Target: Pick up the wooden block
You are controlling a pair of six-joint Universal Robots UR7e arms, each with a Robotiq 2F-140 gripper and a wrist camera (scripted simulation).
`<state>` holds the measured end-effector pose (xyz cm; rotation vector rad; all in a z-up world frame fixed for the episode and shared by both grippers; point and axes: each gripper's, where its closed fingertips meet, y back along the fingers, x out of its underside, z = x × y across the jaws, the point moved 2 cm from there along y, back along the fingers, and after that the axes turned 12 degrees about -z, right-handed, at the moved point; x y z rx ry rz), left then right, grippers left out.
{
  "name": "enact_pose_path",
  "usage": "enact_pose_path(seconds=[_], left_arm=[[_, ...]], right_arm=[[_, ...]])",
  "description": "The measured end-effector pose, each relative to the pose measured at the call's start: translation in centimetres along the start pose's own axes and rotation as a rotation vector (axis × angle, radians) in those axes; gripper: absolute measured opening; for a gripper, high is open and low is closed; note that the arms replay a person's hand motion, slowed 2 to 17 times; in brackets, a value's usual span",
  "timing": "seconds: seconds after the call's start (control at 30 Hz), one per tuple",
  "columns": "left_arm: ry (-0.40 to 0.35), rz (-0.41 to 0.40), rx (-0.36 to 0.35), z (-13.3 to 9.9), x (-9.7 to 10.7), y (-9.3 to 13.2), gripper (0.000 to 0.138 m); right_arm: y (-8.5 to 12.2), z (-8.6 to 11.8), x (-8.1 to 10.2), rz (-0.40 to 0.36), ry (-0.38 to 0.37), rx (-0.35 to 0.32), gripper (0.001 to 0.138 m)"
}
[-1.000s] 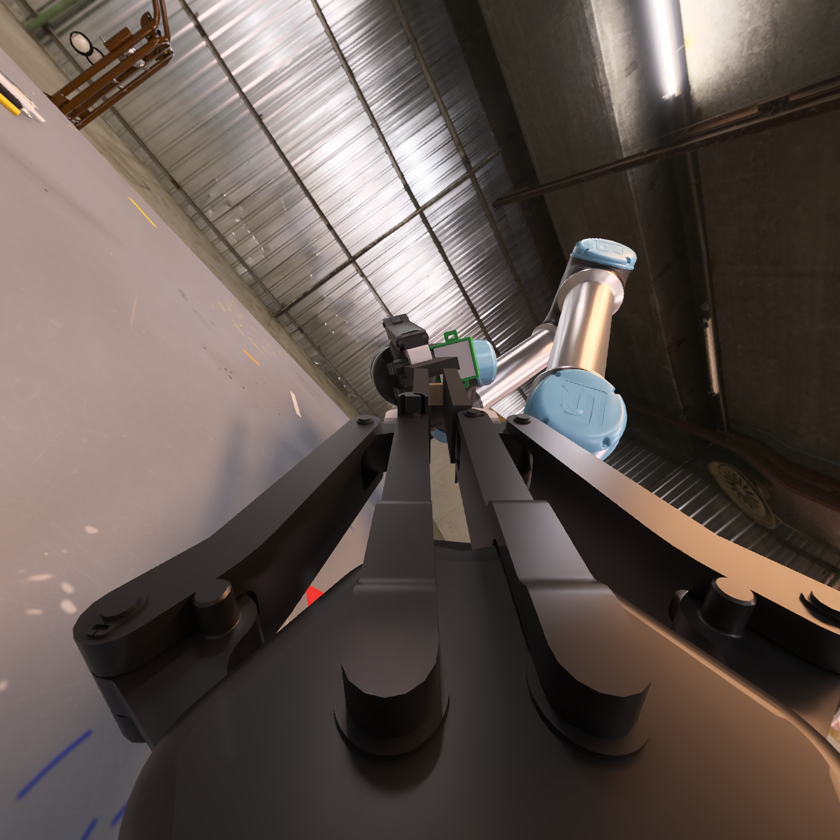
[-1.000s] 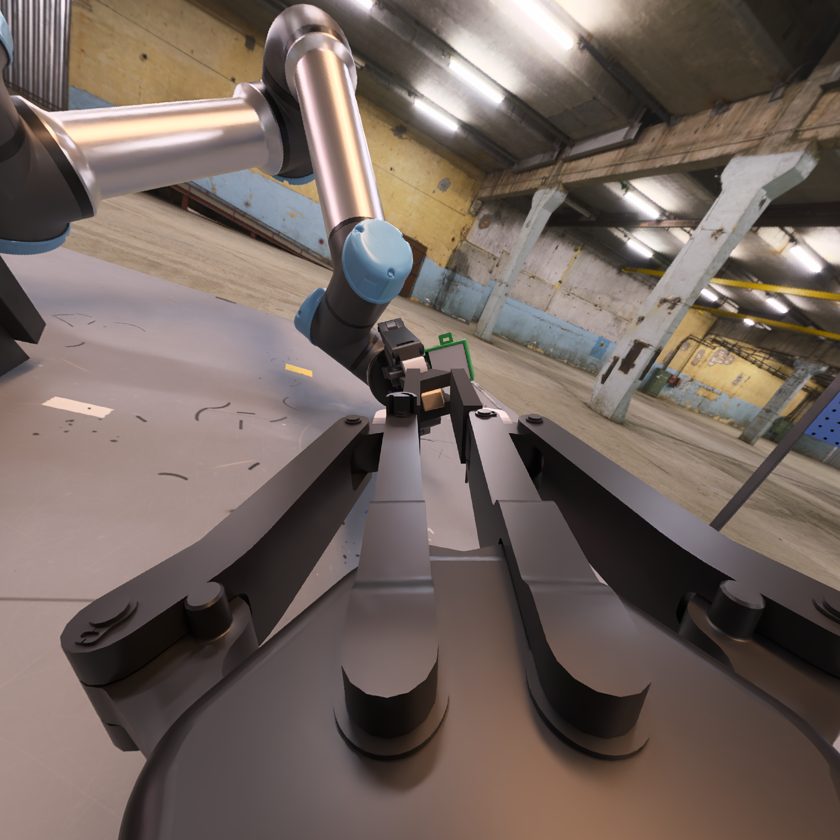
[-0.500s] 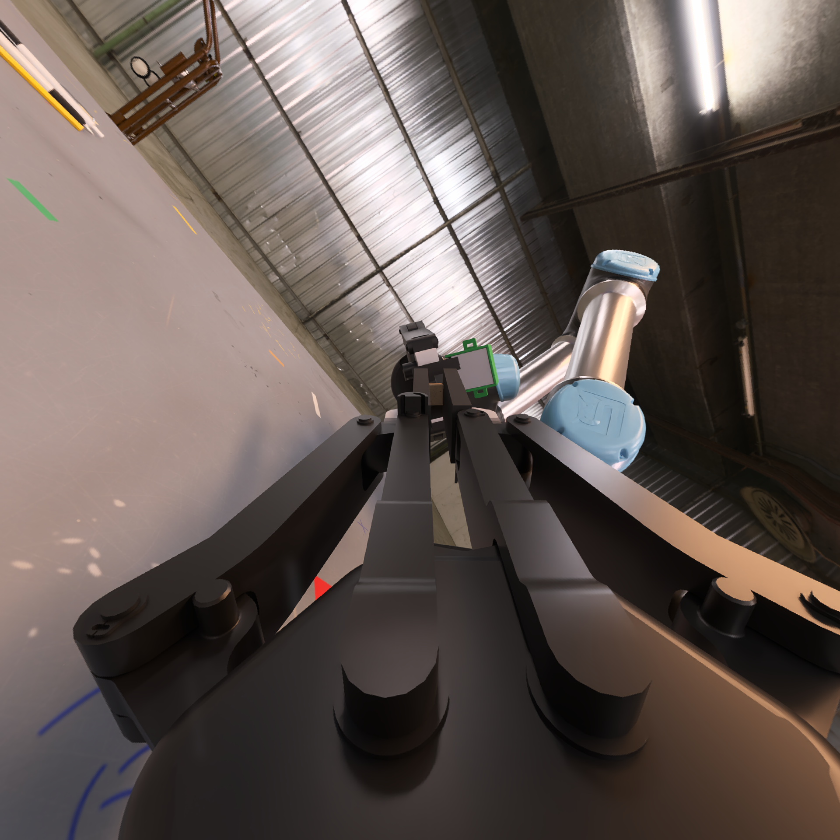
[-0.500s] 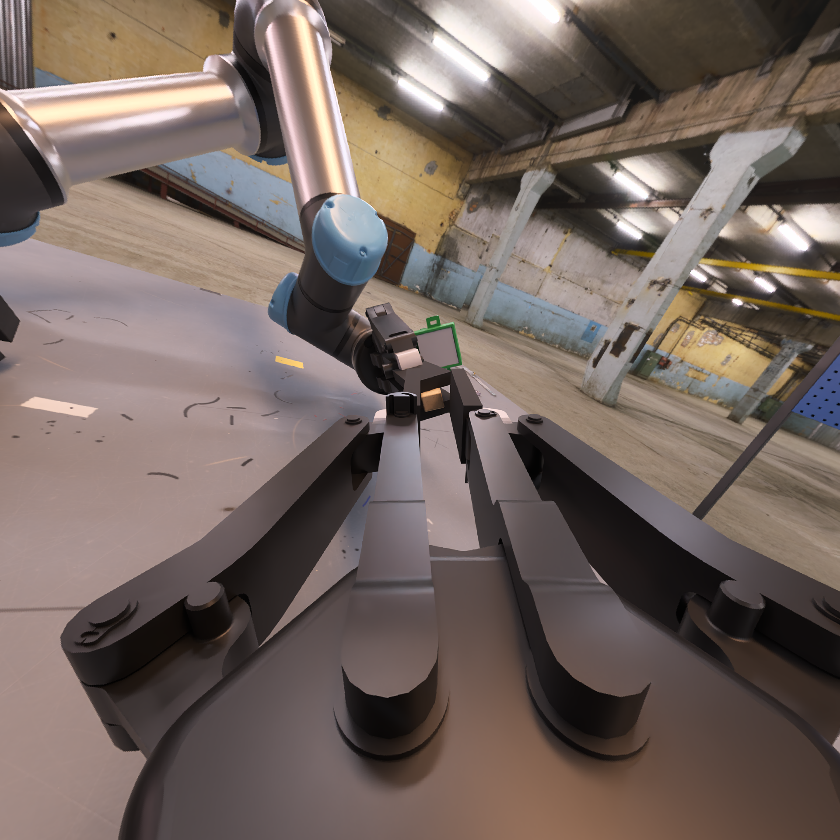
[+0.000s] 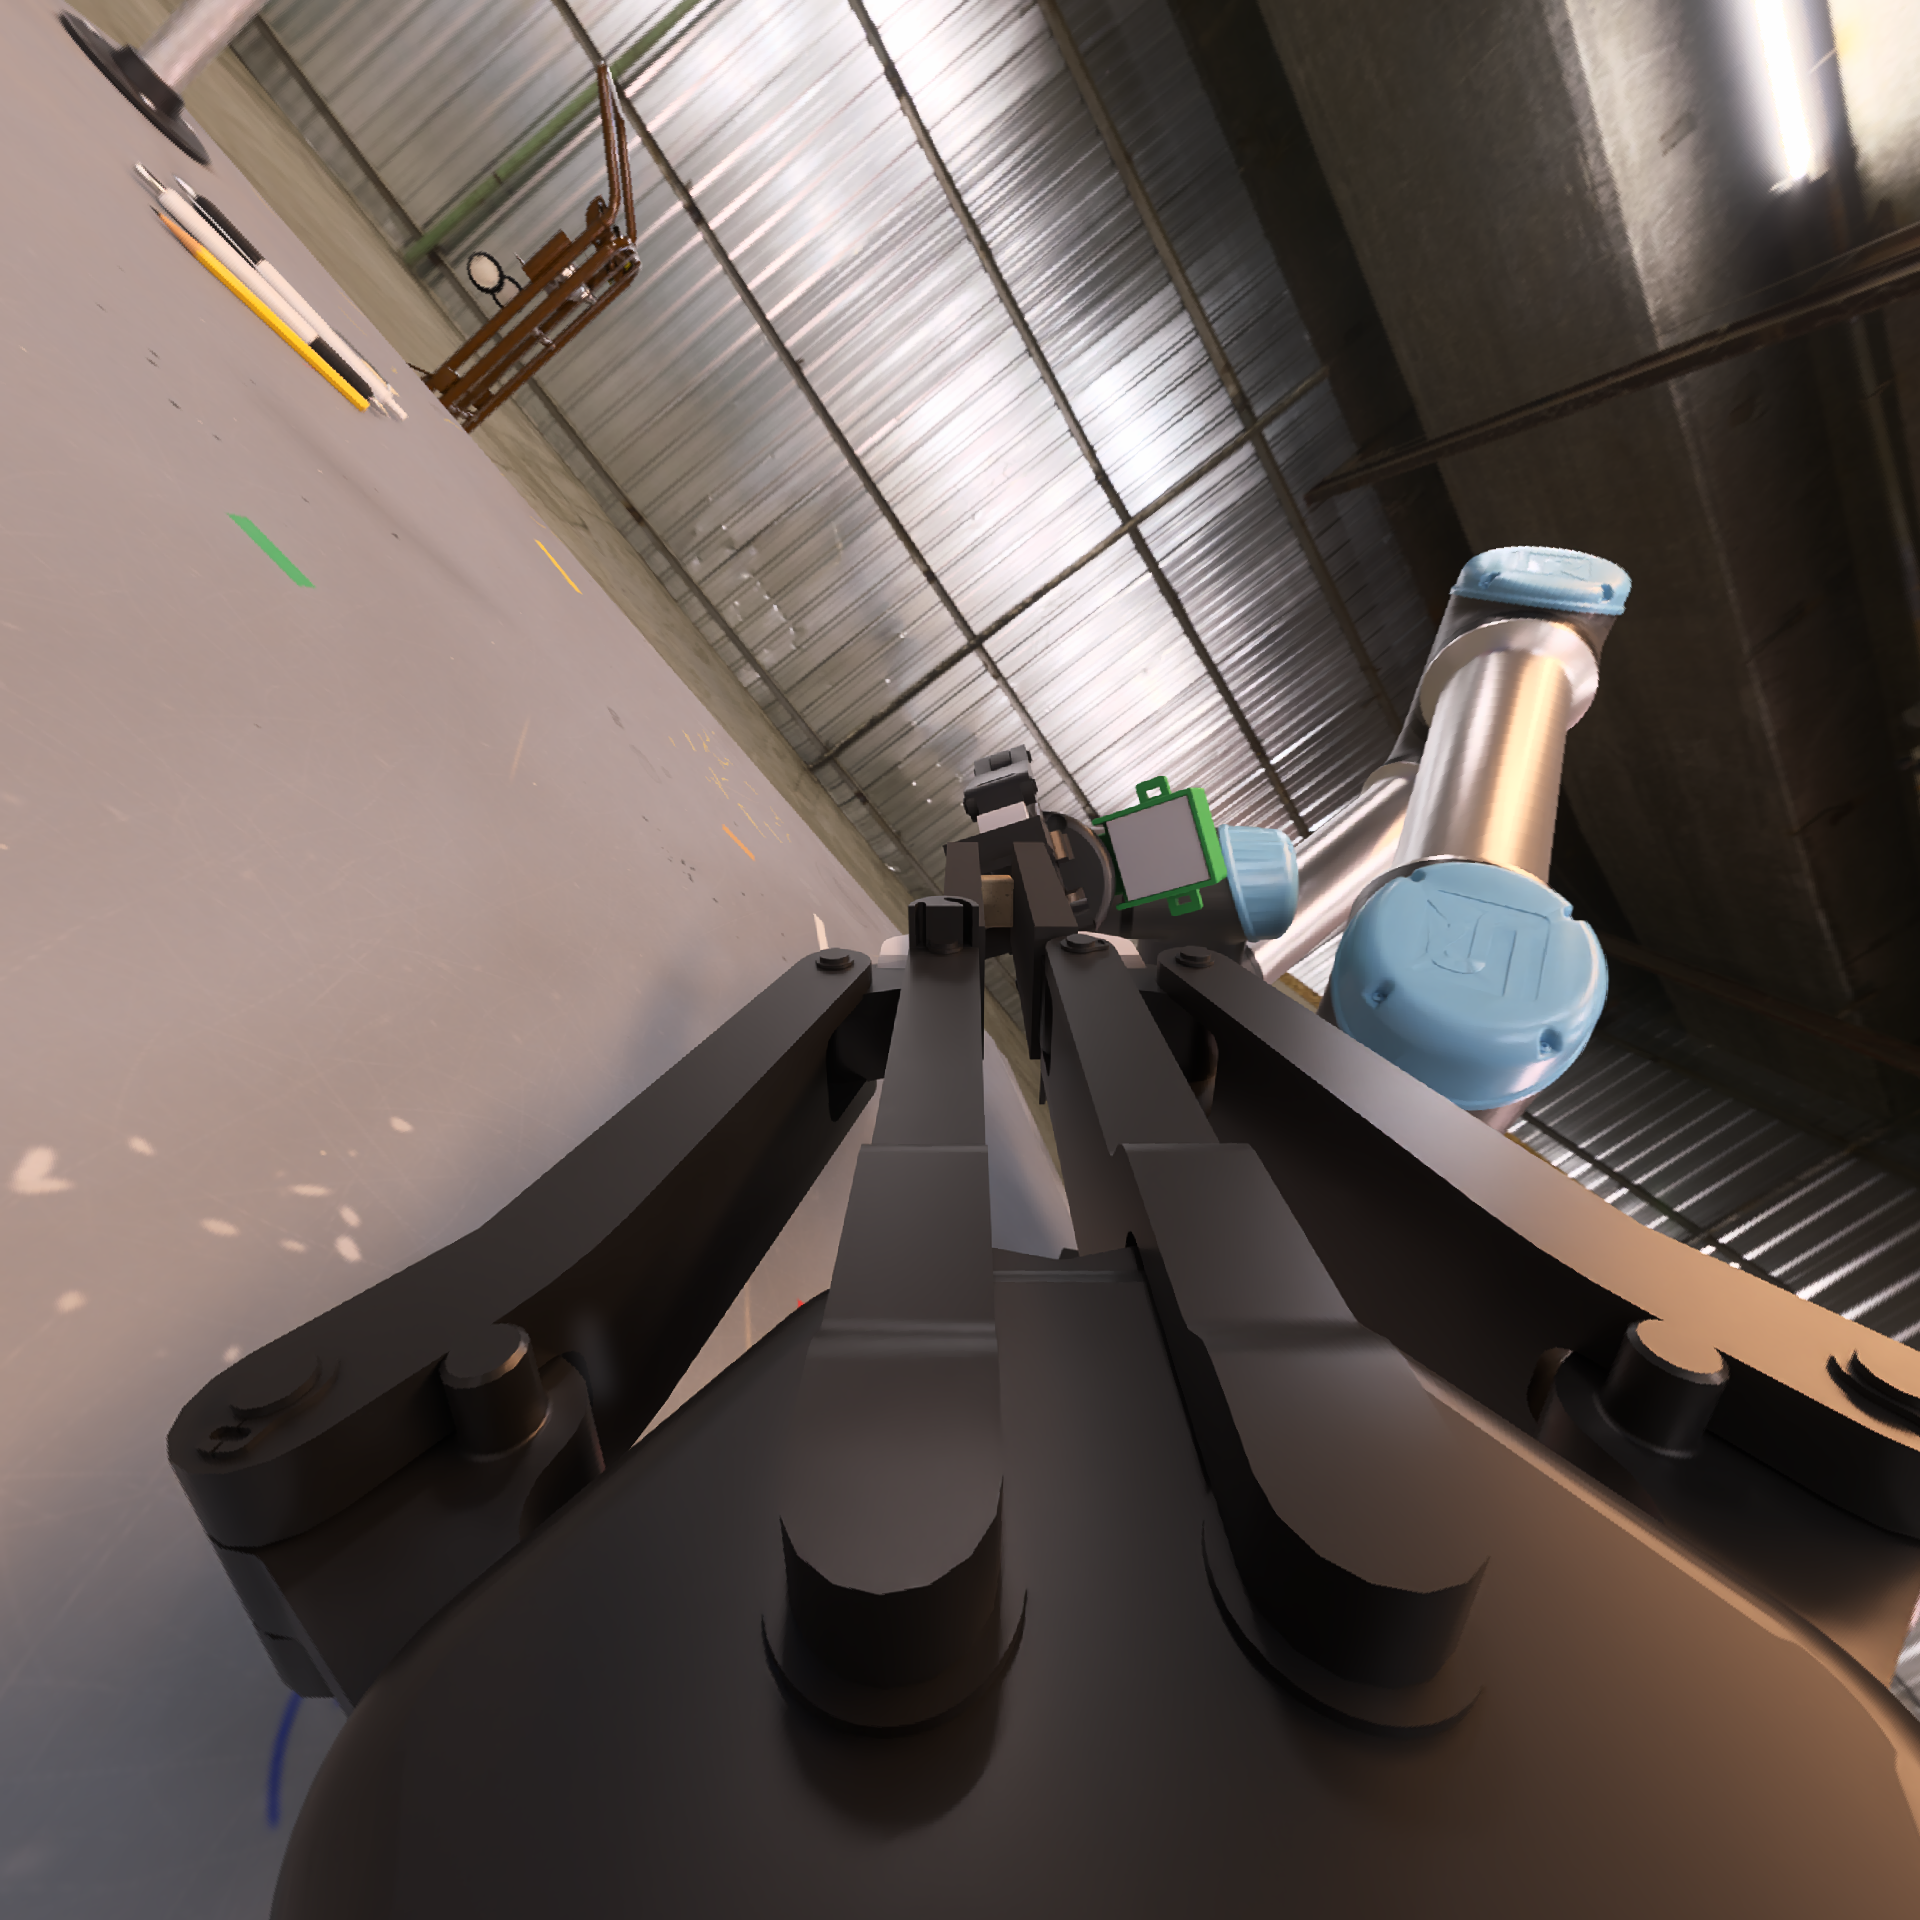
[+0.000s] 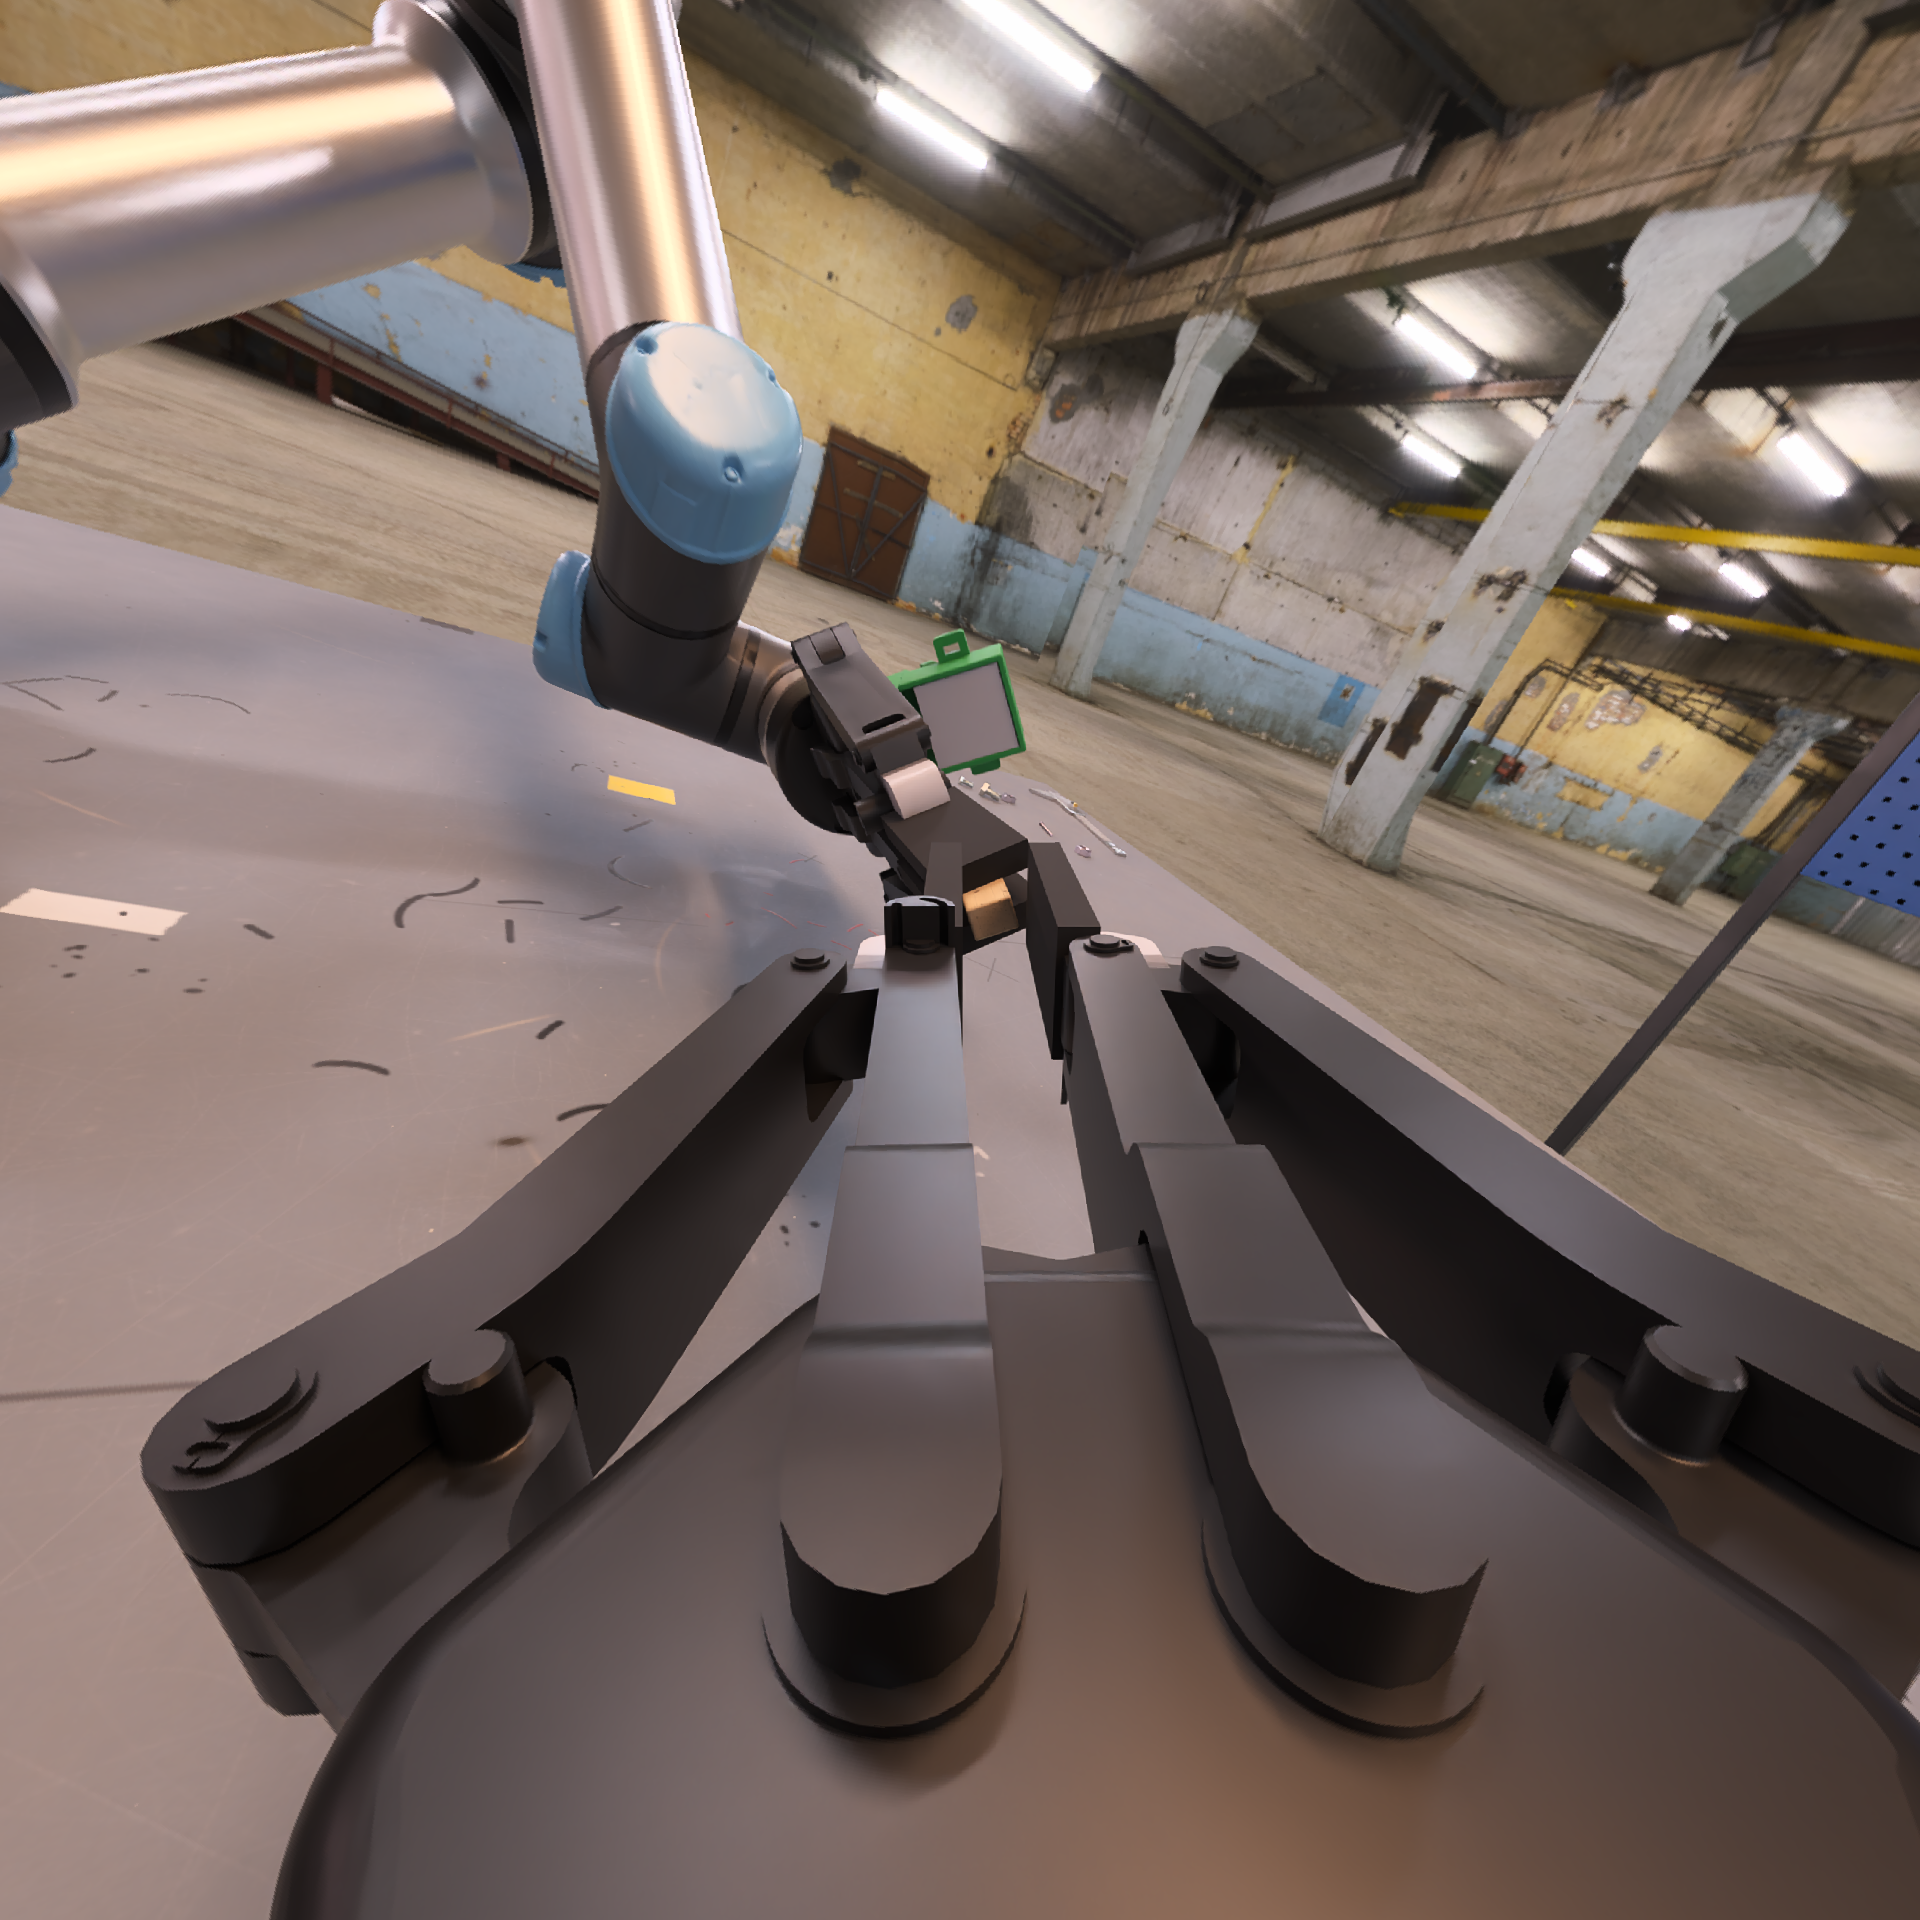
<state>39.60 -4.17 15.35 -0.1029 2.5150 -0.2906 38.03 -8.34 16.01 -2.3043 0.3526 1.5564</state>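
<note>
The wooden block (image 5: 1000, 891) is a small tan piece held in the air between both grippers, which meet tip to tip. In the left wrist view, my left gripper (image 5: 992, 923) is closed on the near end of the block. The right gripper's fingers (image 5: 1029, 868) grip the far end, beside its green-framed camera (image 5: 1158, 862). In the right wrist view, my right gripper (image 6: 987, 920) is closed on the block (image 6: 987, 902). The left gripper's fingers (image 6: 971, 844) clamp it from beyond and above. Most of the block is hidden by fingers.
The grey table (image 6: 312, 935) lies below, with a yellow mark (image 6: 641, 790) and a white mark (image 6: 94, 914). Small metal bits (image 6: 1081, 821) lie near its far edge. Pens and a pencil (image 5: 270, 301) and a green mark (image 5: 270, 549) lie on the table.
Both grippers have moved together with the block still held. The left wrist view has swung, bringing pens and a green mark into sight. In the right wrist view the left gripper now tilts down from higher.
</note>
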Motion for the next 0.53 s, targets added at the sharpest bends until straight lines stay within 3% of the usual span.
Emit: enact_pose_path(seconds=[0.53], left_arm=[[-0.137, 0.014, -0.097, 0.42, 0.08, 0.59, 0.009]], right_arm=[[-0.27, 0.21, 0.91, 0.032, -0.015, 0.002, 0.017]])
